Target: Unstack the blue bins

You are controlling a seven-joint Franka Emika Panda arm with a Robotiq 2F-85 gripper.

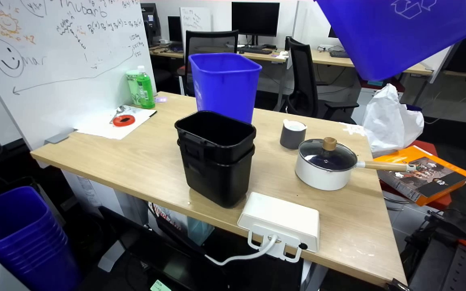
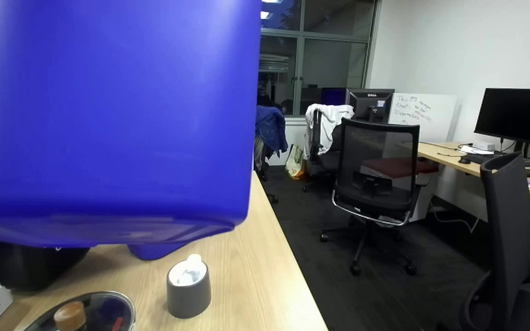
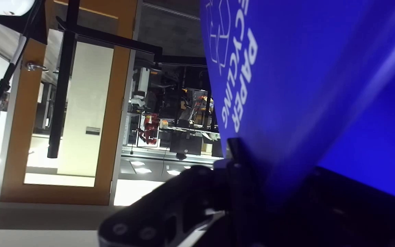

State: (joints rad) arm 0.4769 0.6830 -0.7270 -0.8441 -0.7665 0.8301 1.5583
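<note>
Blue bin (image 1: 399,44) aloft in the gripper (image 3: 273,168), leaning.
Its long axis slants, base pointing obliquely down in an exterior view; its white lettering (image 3: 244,91) ends just beside the near fingertip (image 3: 234,146). The fingers (image 3: 237,181) are clamped on its wall, the exact gap lost in shadow. Well below them, the other blue bin (image 1: 227,93) stands upright, mouth up.

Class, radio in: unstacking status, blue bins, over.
Gripper holds midair blue bin, tilted. Second blue bin upright on table. Black bins and lidded pot may crowd placement.
</note>
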